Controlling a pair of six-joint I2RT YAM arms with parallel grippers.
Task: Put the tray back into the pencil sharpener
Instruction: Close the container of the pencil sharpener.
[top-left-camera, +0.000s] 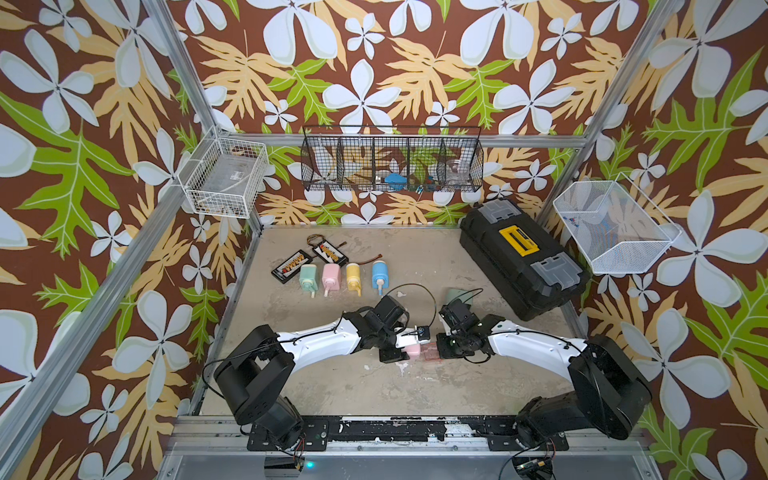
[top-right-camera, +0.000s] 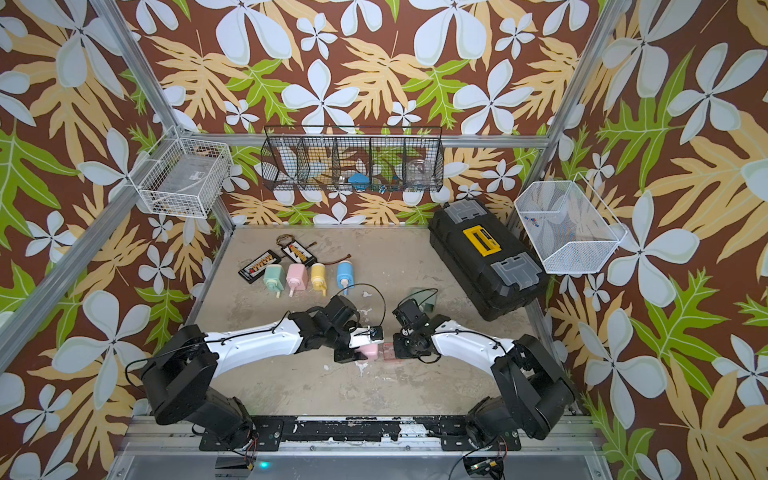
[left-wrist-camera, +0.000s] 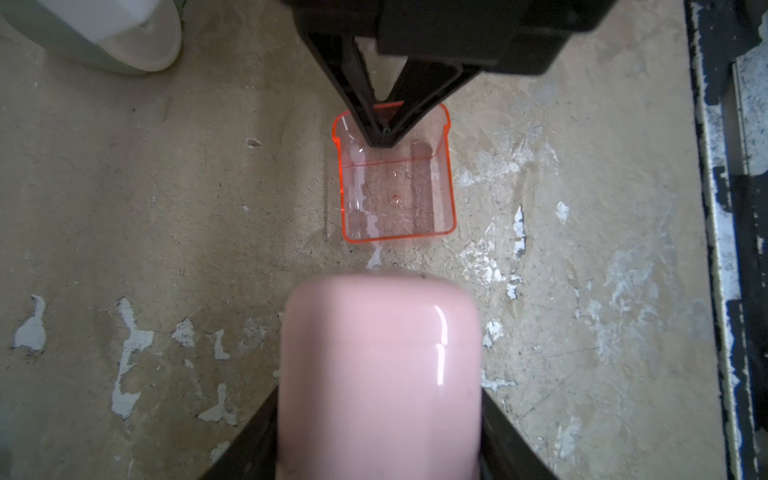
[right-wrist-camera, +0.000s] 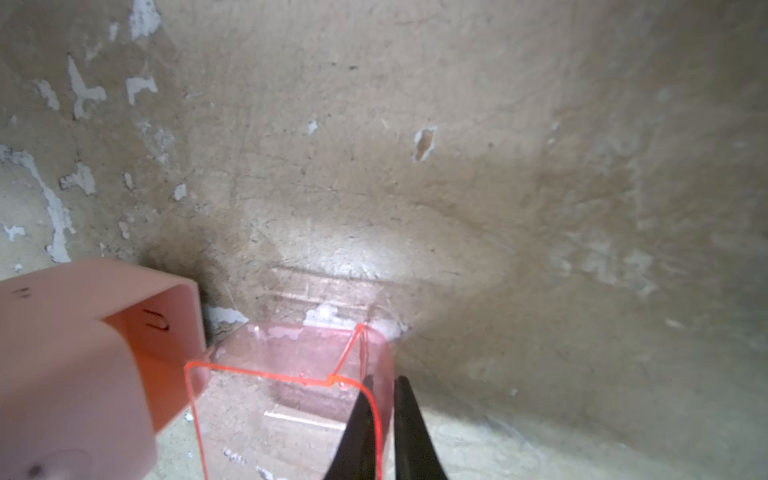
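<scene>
Two arms met mid-worktop (top-left-camera: 332, 386) in both top views. The left jaws were clamped round the pink pencil sharpener (top-left-camera: 413, 351), and the tray (top-left-camera: 430, 352) lay just beside it, on the right arm's side. It was only a faint pink patch there, so any gap was hard to judge.

On to the left wrist view: the pencil sharpener filled the foreground, gripped on both flanks by jaws about half spread. The tray sat dead ahead on the worktop, a little apart, its long axis in line with the sharpener. The right jaws, nearly closed, pinched its far wall.

Right wrist view: those jaws straddled the thin wall, one inside, one outside. The sharpener's open slot faced the tray's near corner, a touch off to one side. The right arm looked best placed to slide it home.
</scene>
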